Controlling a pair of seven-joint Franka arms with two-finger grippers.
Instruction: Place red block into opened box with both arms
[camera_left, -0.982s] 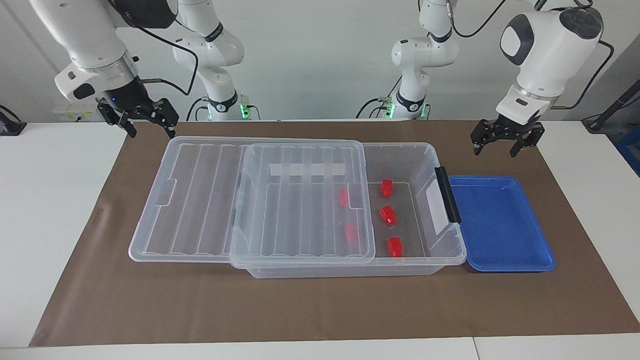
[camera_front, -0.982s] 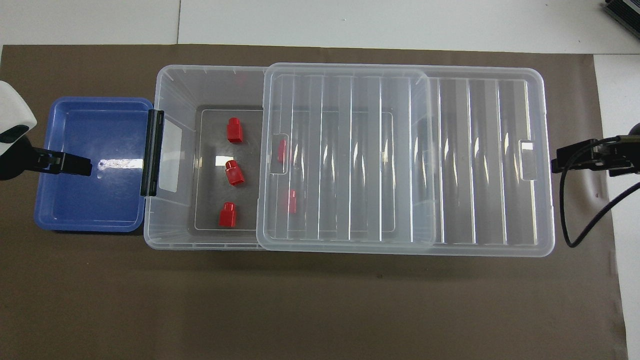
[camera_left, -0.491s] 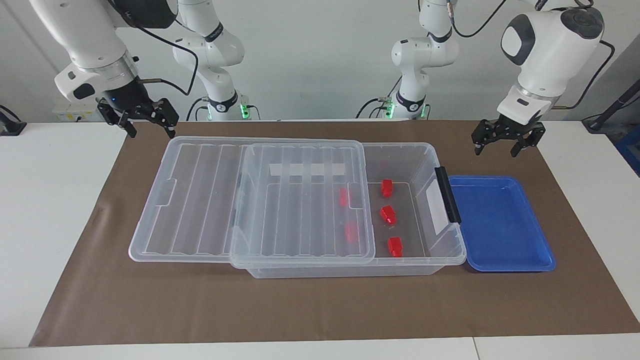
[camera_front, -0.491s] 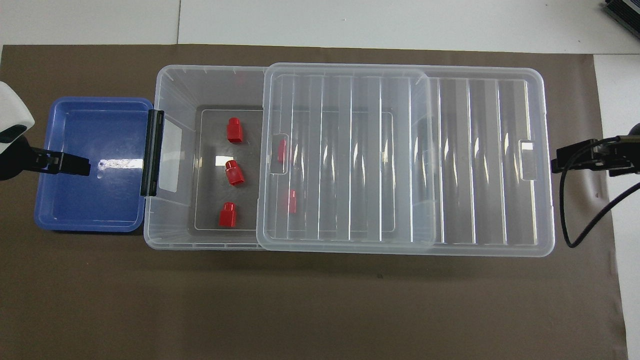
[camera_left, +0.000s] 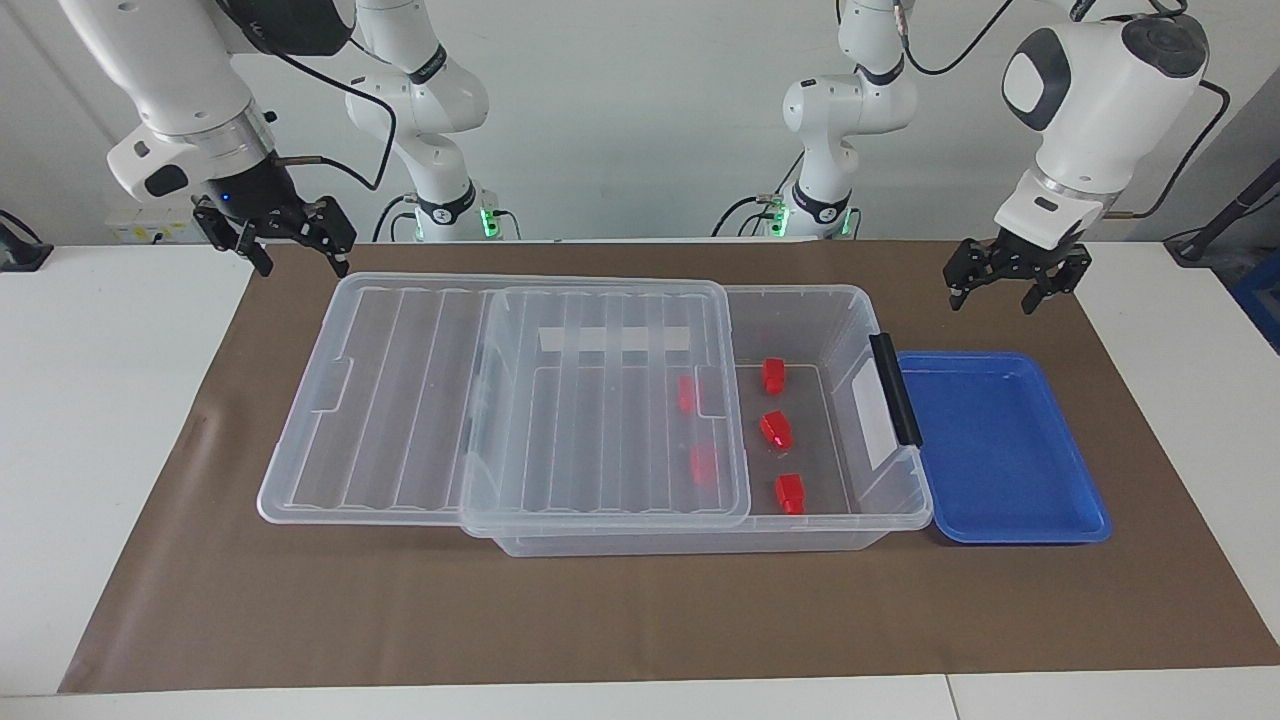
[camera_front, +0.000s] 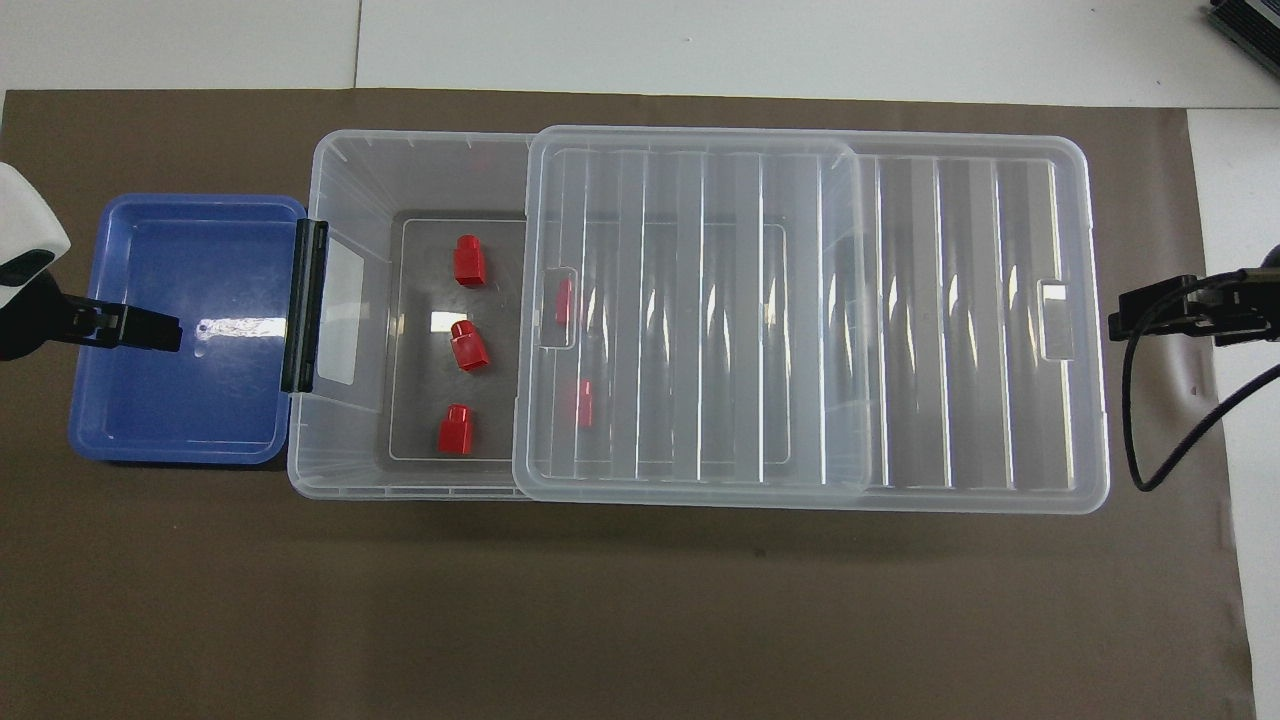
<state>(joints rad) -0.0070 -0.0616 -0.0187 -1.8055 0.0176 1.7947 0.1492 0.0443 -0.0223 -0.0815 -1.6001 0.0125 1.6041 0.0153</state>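
The box (camera_left: 800, 330) sits in the middle of the brown mat (camera_left: 640, 620), and its clear lid (camera_left: 500, 400) is slid toward the right arm's end, so the end by the black handle (camera_left: 893, 388) is open. Five red blocks lie on the box floor: three in the open part (camera_left: 776, 430) and two under the lid's edge (camera_left: 688, 395). The blue tray (camera_left: 1000, 450) beside the handle has nothing in it. So the putting-in looks done, or nearly. The left gripper (camera_left: 1005, 292) hangs in the air over the tray, with its fingers spread and holding nothing. The right gripper (camera_left: 288, 250) hangs by the middle of the lid's outer end, fingers apart, holding nothing too. Next, I think, the arms only need to stay clear, or push the lid back over the box.
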